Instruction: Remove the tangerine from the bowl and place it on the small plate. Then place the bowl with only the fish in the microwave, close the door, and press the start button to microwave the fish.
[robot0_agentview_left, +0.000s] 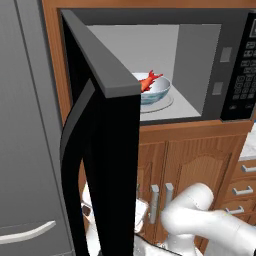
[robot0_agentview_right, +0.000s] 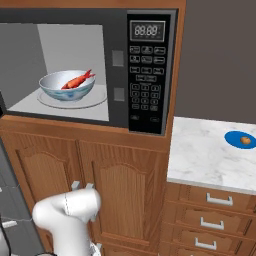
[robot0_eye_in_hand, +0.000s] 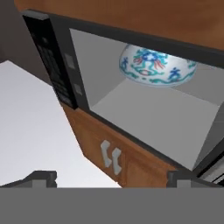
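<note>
The microwave (robot0_agentview_right: 147, 75) stands open, and its black door (robot0_agentview_left: 107, 150) is swung far out toward me on the left. Inside, on the glass turntable, sits the bowl (robot0_agentview_left: 157, 90) (robot0_agentview_right: 67, 86) holding just the red fish (robot0_agentview_left: 149, 80) (robot0_agentview_right: 77, 80). The hand view looks up at the bowl's patterned underside (robot0_eye_in_hand: 157, 65). The tangerine (robot0_agentview_right: 245, 140) rests on the small blue plate (robot0_agentview_right: 239, 139) on the counter to the right. My gripper (robot0_eye_in_hand: 113, 179) is open and empty, held low below the microwave opening and in front of the cabinet doors.
A grey fridge (robot0_agentview_left: 25, 150) fills the left side beside the open door. Brown cabinet doors (robot0_agentview_right: 115, 185) with metal handles sit under the microwave. A marble counter (robot0_agentview_right: 210, 150) with drawers (robot0_agentview_right: 215, 200) beneath it lies to the right.
</note>
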